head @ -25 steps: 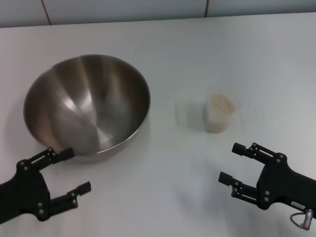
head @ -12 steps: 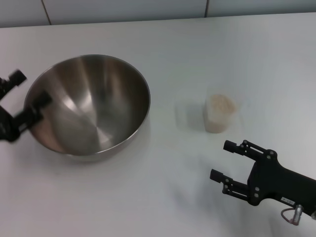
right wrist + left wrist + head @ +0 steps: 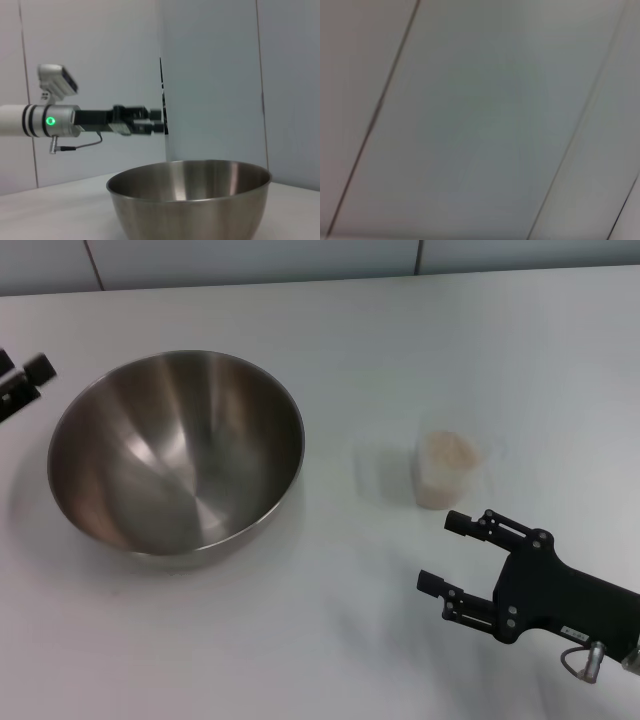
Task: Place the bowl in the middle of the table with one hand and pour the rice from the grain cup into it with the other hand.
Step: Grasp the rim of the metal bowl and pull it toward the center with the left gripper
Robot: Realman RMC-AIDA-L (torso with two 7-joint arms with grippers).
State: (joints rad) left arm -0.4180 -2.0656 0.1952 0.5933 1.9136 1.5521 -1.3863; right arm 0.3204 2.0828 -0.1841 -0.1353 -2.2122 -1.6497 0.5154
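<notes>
Far left edge of the head view, the left gripper (image 3: 22, 385) pokes in, level with the bowl's far rim and clear of it. Only its fingertips show there, and the right wrist view has it hanging above and behind the bowl, holding nothing; how wide the jaws stand I cannot tell.

Next, the bowl (image 3: 176, 450), big and shiny, sits left of centre on the table (image 3: 330, 330), empty and upright. It is not in the middle yet. The risk here: a thin, slick steel rim, so a shallow pinch could slip and the bowl could tip or skate when dragged.

Moving right, the grain cup (image 3: 444, 471) stands right of centre, well apart from the bowl, filled with rice (image 3: 446, 449) nearly to the brim.

Lower right, the right gripper (image 3: 446, 551) hovers just in front of the cup, jaws spread wide, gripping nothing. Danger spot: a light, clear, full cup. A fingertip clipping it on approach could knock it over and scatter grains, and too hard a squeeze could buckle the wall and spill rice before the pour.
</notes>
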